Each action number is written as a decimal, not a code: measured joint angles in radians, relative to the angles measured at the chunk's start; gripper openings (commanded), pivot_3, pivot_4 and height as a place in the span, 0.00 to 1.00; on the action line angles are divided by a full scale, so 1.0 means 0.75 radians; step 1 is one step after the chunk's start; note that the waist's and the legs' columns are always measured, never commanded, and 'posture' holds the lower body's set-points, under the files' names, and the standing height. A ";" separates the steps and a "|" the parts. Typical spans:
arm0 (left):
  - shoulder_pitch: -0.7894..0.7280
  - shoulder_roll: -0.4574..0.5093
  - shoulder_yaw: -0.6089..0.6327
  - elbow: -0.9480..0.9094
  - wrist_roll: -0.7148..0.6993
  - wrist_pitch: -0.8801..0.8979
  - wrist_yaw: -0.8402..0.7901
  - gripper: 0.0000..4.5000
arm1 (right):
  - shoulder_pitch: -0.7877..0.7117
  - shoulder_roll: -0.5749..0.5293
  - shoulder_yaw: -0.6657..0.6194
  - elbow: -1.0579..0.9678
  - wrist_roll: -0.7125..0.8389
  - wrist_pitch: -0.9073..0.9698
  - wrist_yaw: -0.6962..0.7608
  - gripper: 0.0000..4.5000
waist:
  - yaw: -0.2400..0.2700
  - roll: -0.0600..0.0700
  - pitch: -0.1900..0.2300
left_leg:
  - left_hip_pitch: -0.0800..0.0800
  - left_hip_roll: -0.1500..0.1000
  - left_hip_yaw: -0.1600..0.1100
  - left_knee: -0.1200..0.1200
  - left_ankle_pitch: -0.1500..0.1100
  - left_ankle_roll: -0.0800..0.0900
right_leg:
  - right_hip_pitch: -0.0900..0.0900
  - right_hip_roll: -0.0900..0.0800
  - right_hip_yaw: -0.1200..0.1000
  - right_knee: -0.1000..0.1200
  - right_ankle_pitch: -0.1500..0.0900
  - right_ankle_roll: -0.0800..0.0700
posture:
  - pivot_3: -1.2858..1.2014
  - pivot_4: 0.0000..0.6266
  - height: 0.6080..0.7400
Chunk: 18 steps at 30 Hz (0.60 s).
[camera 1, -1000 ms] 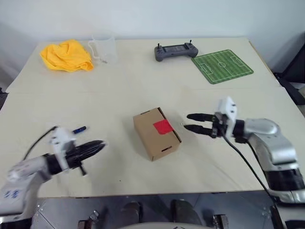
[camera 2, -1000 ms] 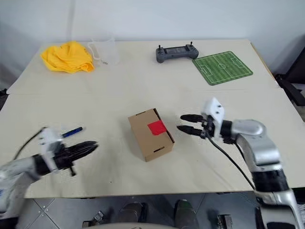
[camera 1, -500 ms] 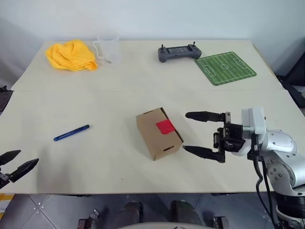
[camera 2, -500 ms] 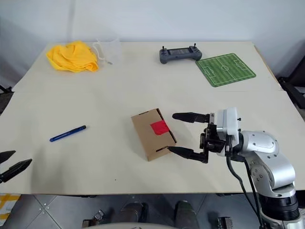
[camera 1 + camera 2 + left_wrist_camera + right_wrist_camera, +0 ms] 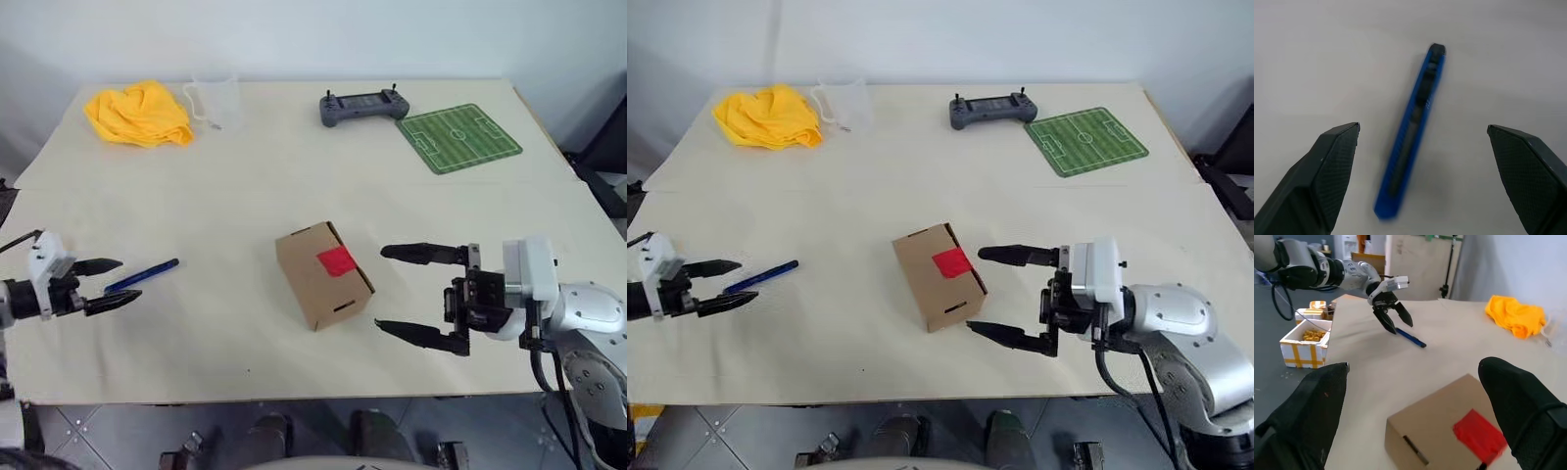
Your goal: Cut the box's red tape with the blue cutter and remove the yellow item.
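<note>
The box (image 5: 322, 275) sits at the centre of the counter (image 5: 294, 176), the red tape (image 5: 336, 260) on its upper face. At lower right, the right hand (image 5: 421, 297) has its fingers spread wide, just beside the box and not touching it. At the left edge, the left hand (image 5: 110, 281) is also wide and empty, its fingertips either side of the near end of the blue cutter (image 5: 143, 276), which lies flat on the counter. A yellow cloth (image 5: 137, 114) lies at upper left.

box (image 5: 321, 276): closed, mid-table; red tape (image 5: 335, 260): on top | blue cutter (image 5: 143, 276): flat, left
</note>
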<state>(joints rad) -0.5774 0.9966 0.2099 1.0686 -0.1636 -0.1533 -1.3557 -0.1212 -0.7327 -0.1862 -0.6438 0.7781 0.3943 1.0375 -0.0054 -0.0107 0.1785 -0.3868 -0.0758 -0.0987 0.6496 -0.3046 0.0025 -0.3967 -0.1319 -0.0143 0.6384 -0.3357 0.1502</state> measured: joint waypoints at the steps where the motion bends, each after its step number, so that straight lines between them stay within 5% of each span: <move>1: -0.029 -0.001 -0.028 0.048 0.031 -0.022 0.000 0.98 | 0.014 -0.003 -0.009 -0.017 0.007 0.005 -0.014 1.00 | -0.004 0.000 0.000 | 0.000 0.000 0.001 0.000 0.000 0.000 | -0.001 0.000 0.000 0.001 0.000 0.000 | 0.52 0.24 1.00; 8: -0.150 0.000 -0.098 0.221 0.137 -0.146 0.054 0.98 | 0.090 -0.043 -0.059 -0.099 0.057 0.041 -0.090 1.00 | 0.001 0.000 0.000 | 0.002 0.000 0.002 0.006 0.000 0.001 | 0.001 -0.001 -0.001 0.007 0.000 0.000 | 0.52 0.24 1.00; 18: -0.155 0.000 -0.123 0.275 0.189 -0.148 0.132 0.35 | 0.127 -0.084 -0.127 -0.135 0.091 0.059 -0.145 1.00 | -0.001 0.009 -0.005 | 0.013 0.000 0.008 0.002 -0.001 0.001 | 0.006 -0.001 0.002 0.010 0.000 0.000 | 0.52 0.24 1.00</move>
<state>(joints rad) -0.6933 0.9968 0.1179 1.2751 -0.0217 -0.2645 -1.2566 -0.0261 -0.7957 -0.2815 -0.7449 0.8461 0.4388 0.9287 -0.0063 -0.0042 0.1745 -0.3773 -0.0755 -0.0930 0.6509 -0.3051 0.0035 -0.3922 -0.1326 -0.0128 0.6455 -0.3358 0.1502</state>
